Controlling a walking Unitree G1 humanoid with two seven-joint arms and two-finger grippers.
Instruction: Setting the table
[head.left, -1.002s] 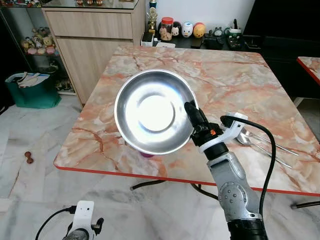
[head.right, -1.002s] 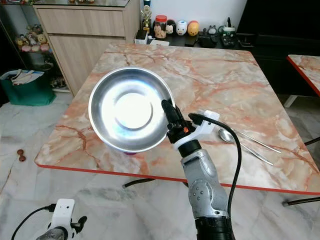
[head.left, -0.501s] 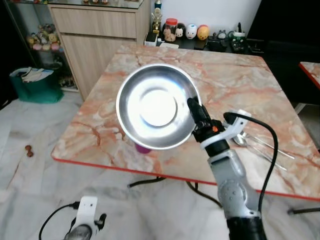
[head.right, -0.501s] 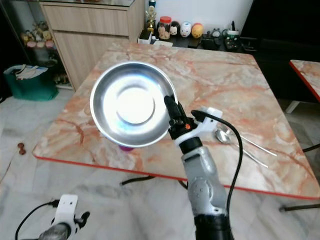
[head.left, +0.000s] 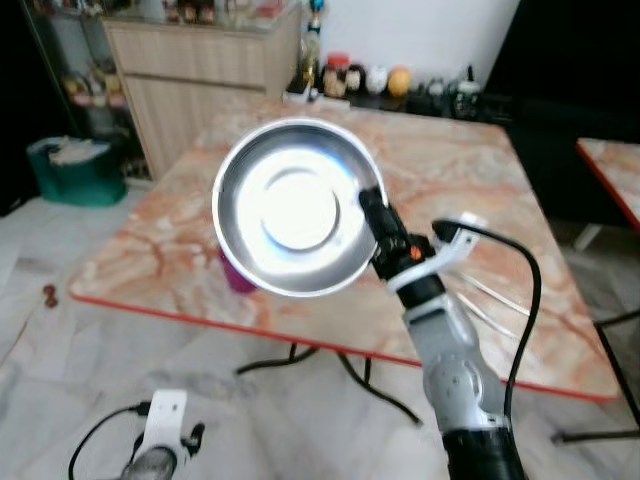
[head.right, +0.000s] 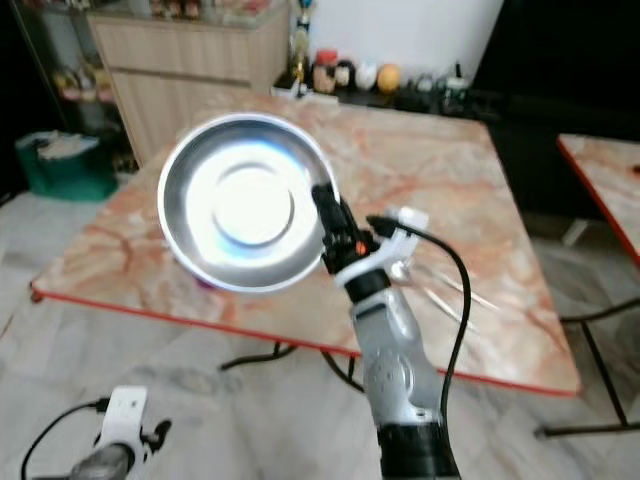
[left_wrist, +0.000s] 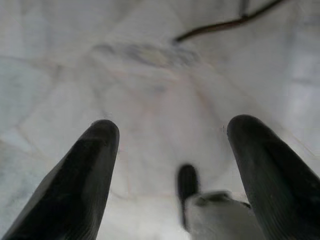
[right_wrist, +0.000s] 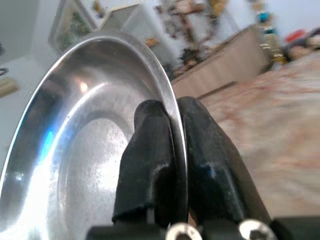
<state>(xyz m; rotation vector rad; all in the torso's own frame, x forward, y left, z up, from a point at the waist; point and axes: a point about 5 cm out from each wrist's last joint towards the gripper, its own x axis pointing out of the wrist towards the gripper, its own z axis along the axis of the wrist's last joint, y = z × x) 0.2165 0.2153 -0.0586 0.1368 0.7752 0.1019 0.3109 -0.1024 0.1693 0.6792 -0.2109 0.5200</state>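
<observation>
Pinching the rim of a round shiny steel bowl (head.left: 290, 207) at frame centre, the right gripper (head.left: 372, 215) holds it tilted above the marble-patterned table (head.left: 480, 190); lower left, the left gripper (left_wrist: 170, 165) hangs spread wide.

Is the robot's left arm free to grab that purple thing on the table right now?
Yes. The left gripper hangs open well above the floor, though the steel bowl in the right gripper hides most of the purple thing.
</observation>
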